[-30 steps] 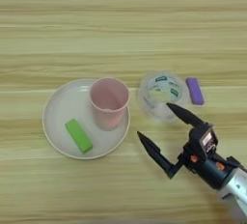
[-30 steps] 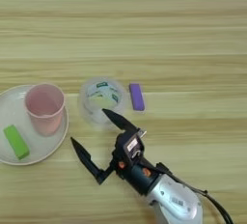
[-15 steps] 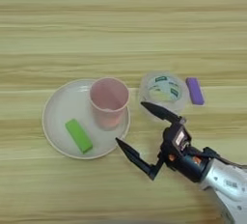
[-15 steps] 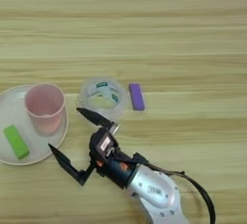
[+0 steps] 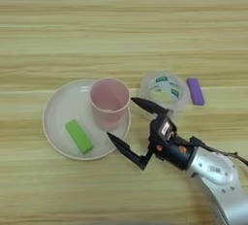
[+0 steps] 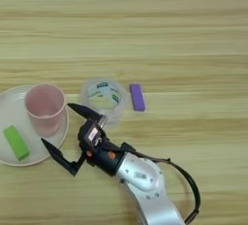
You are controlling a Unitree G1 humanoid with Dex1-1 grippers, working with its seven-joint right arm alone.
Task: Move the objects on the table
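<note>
A pink paper cup (image 5: 109, 102) stands upright on the right part of a pale round plate (image 5: 60, 106). A green rectangular block (image 5: 79, 136) lies on the plate's near left. The clear tape roll (image 5: 164, 90) lies flat right of the cup, and a small purple block (image 5: 195, 91) rests just beyond it. My right gripper (image 5: 125, 120) is open just right of the cup, at the plate's near right rim. One black finger (image 5: 147, 106) points between cup and tape; the other (image 5: 123, 148) reaches over the plate's edge. Nothing is between them.
The silver forearm (image 6: 140, 175) comes in from the bottom right. Bare wood-grain table (image 5: 121, 25) stretches across the whole far half and along the left.
The gripper has moved left, from beside the tape roll to the cup's right side and the plate's rim, staying open. The objects have not moved.
</note>
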